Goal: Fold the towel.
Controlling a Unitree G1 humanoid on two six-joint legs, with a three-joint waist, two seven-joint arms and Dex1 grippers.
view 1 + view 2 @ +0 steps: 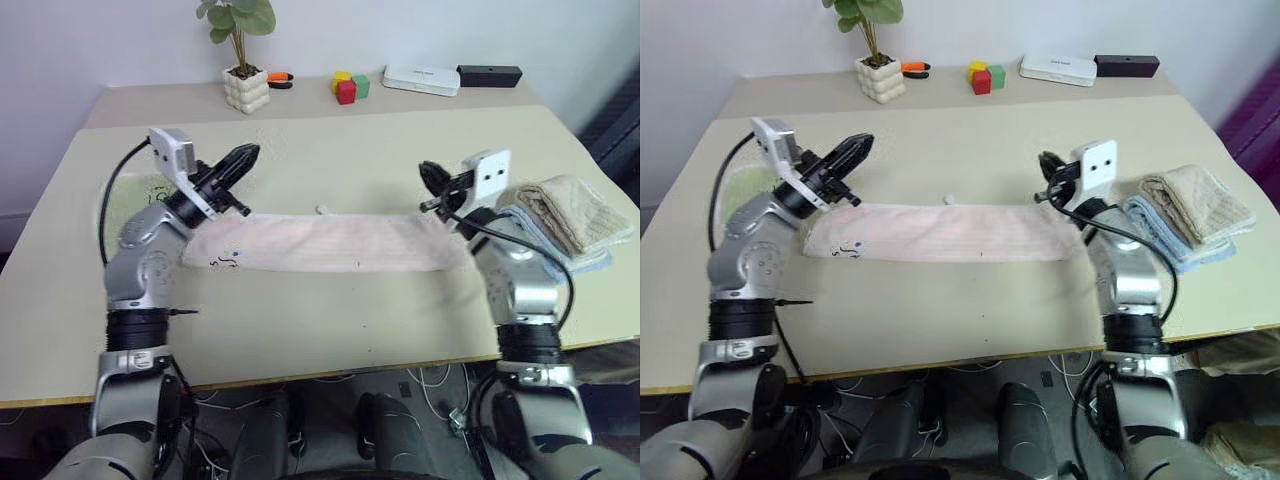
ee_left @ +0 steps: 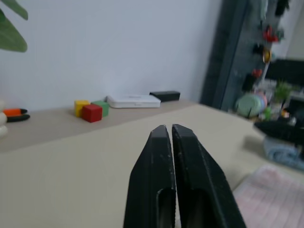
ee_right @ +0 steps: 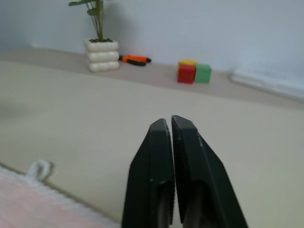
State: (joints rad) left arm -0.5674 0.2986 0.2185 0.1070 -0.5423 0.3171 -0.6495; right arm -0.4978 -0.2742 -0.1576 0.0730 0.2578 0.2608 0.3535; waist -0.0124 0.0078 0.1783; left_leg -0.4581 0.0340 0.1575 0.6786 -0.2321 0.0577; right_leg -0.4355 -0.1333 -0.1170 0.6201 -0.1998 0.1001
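Lying as a long folded strip across the table [image 1: 330,330], the pink towel [image 1: 320,243] is probably awaiting an end-to-end fold; left gripper [image 1: 245,155] and right gripper [image 1: 428,172] are hovering shut and empty above its ends, needing reopening, lowering and matched corner pinches

My long pale pink terry towel [image 1: 330,243] looks soft and napped on the smooth matt beige tabletop [image 1: 330,330]. My two-fingered black plastic left gripper [image 2: 170,129] has a dull finish.
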